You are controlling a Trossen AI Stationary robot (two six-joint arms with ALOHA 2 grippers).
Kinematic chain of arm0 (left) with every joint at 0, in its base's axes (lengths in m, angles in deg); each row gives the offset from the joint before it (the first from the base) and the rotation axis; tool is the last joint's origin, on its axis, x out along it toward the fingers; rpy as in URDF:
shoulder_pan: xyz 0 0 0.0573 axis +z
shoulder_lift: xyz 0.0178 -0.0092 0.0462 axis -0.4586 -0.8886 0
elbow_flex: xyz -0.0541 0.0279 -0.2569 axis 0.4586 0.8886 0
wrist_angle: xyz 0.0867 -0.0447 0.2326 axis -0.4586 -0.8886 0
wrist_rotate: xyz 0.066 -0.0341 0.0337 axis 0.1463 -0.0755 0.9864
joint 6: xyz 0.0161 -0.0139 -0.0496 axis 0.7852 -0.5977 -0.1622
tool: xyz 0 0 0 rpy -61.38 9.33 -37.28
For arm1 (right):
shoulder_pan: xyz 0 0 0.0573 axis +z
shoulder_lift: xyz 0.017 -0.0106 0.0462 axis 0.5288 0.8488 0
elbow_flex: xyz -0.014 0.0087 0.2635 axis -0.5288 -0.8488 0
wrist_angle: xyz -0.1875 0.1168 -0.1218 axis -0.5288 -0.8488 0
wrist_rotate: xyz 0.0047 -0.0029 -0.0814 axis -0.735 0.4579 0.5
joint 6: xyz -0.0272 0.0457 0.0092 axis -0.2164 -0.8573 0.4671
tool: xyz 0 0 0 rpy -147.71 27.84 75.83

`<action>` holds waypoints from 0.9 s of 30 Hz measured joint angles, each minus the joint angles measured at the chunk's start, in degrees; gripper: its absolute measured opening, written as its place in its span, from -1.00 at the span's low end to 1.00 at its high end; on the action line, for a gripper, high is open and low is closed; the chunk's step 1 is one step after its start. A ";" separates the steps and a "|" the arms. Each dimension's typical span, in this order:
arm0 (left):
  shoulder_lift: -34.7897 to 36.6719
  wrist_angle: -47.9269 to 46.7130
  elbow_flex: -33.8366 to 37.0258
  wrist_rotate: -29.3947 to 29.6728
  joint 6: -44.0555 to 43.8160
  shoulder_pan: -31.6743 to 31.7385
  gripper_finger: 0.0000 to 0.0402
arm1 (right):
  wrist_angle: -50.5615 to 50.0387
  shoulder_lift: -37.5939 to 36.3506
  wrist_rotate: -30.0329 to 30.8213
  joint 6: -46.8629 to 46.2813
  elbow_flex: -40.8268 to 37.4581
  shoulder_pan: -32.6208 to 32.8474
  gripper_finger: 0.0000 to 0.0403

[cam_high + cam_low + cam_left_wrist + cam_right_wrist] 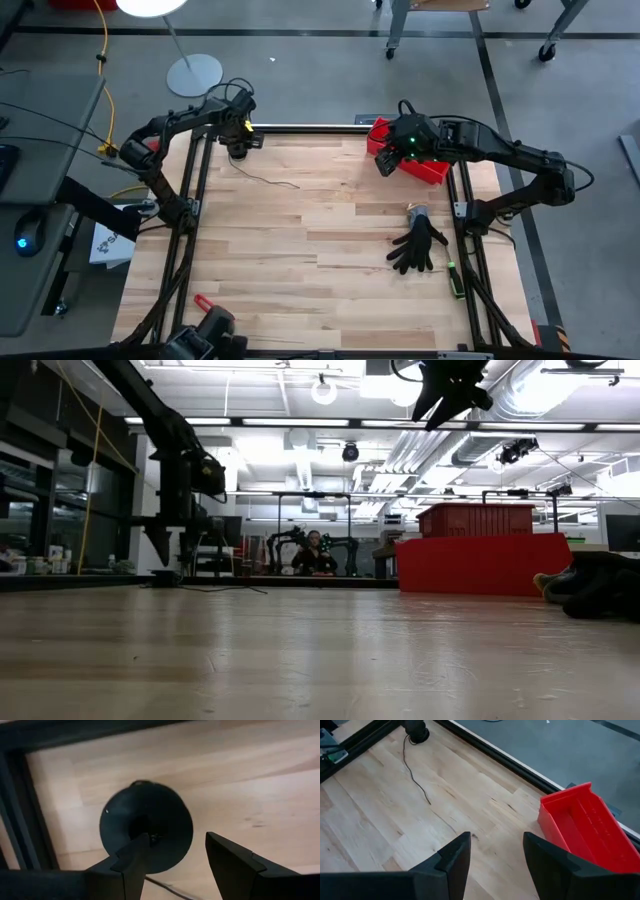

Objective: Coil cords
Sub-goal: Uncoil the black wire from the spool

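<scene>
The small round black spool (145, 827) lies flat on the wooden table (330, 300) in its far left corner. The thin dark cord (268, 181) runs from it toward the table's middle, slack on the wood (415, 770). My left gripper (172, 855) points straight down close over the spool and is open. One finger (134, 862) stands over the spool's middle, the other (230, 865) beyond its rim. Whether a fingertip touches the spool does not show. My right gripper (497, 855) hangs open and high over the far right, beside the red bin (425, 165).
A black glove (418, 248) lies at the right, with a green tool (453, 278) by the right frame rail. A red object (203, 302) lies near the front left. Black frame rails (20, 820) border the table close to the spool.
</scene>
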 joint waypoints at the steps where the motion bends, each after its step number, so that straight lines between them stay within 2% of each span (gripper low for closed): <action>1: -0.39 -0.14 0.00 0.00 0.02 0.00 -0.05 | 0.00 0.00 0.00 0.00 0.00 0.00 -0.13; 12: -2.99 0.96 0.02 4.31 2.94 -0.04 -0.05 | 0.19 0.00 0.00 -1.55 -0.02 0.00 -0.13; 27: -2.99 4.10 0.04 3.42 3.01 -0.94 -0.05 | 2.52 0.00 0.00 -3.10 -0.04 0.00 -0.13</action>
